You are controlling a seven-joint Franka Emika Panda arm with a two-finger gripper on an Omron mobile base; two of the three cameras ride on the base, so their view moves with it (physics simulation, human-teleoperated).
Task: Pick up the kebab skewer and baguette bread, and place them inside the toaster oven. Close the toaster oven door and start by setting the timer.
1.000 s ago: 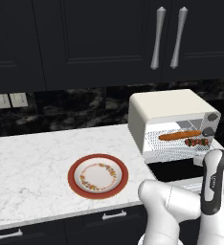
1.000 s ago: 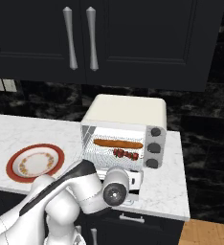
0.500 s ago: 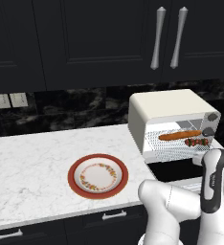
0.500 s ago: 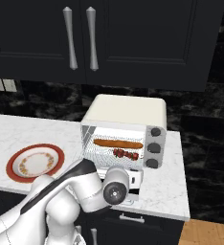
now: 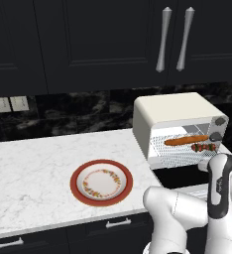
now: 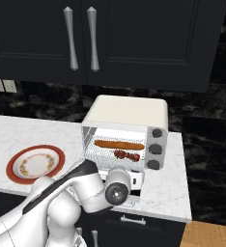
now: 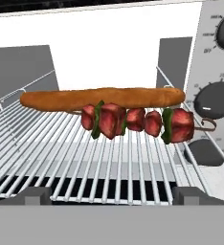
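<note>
Hand view: cream-white boxy toaster oven [image 7: 109, 43] interior, gripper [image 7: 111, 196] spread wide, empty.
Slim orange-brown baguette bread [image 7: 102, 99] on oven rack; red-chunked kebab skewer [image 7: 138, 120] just in front, touching it.

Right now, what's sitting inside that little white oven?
Inside the toaster oven, the baguette bread lies across the wire rack, with the kebab skewer just in front of it. The skewer's chunks cover part of the loaf's lower edge.

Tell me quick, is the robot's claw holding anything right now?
Gripper: open, holding nothing; the kebab skewer and baguette bread lie on the toaster oven rack ahead of it.
</note>
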